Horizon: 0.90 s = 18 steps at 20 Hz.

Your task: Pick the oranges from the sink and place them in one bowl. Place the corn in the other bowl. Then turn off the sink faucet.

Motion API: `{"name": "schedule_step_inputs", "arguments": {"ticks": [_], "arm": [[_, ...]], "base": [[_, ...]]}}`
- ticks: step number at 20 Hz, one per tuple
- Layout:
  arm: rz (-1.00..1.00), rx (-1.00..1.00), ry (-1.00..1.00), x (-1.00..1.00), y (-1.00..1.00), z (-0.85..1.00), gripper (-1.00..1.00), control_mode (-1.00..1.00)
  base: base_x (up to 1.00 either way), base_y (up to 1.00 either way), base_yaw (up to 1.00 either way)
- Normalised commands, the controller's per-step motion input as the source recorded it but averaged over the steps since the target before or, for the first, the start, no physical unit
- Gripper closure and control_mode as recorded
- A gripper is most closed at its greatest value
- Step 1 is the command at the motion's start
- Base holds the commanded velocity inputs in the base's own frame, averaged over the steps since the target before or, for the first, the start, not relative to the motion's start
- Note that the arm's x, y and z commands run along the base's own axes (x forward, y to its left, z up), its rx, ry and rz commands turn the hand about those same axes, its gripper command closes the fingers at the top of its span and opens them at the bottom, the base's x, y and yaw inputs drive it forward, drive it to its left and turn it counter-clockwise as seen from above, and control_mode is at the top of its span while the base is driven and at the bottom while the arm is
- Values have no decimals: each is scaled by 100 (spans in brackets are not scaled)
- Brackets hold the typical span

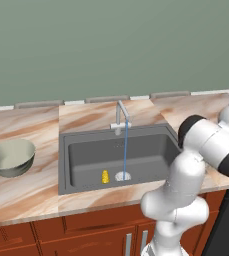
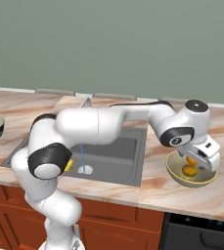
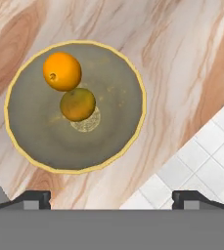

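Observation:
Two oranges [image 3: 62, 71] [image 3: 78, 104] lie touching each other inside the olive-khaki bowl [image 3: 128, 63], which stands on the counter right of the sink [image 2: 128, 156]. My gripper [image 3: 113, 199] hangs open just above that bowl [image 2: 174, 173], its fingers wide apart with nothing between them. In the right base view the gripper [image 2: 202, 157] is over the oranges [image 2: 189, 170]. The corn [image 1: 105, 176] lies on the sink [image 1: 68, 165] floor beside the drain. The sink faucet [image 1: 121, 117] is running, with a thin blue stream falling to the drain. The pale grey-green bowl [image 1: 23, 147] stands empty on the counter left of the sink.
White tiles [image 3: 201, 151] adjoin the counter close to the khaki bowl. The counter's front edge runs above brown cabinet doors [image 1: 86, 230]. A green wall [image 1: 111, 45] backs the counter. In the right base view my arm's elbow [image 2: 47, 161] hangs over the sink's left side.

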Motion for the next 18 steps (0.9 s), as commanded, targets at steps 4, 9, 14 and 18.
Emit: {"name": "schedule_step_inputs", "arguments": {"ticks": [4,9,14,18], "arm": [[0,-4,0,-24,79,24,-100,-100],[0,-5,0,-22,89,13,-100,-100],[3,-2,-2,-31,92,0,-100,-100],[8,0,-1,-13,93,0,-100,-100]], "base": [[0,0,0],[0,0,0],[0,0,0],[0,0,0]]}}
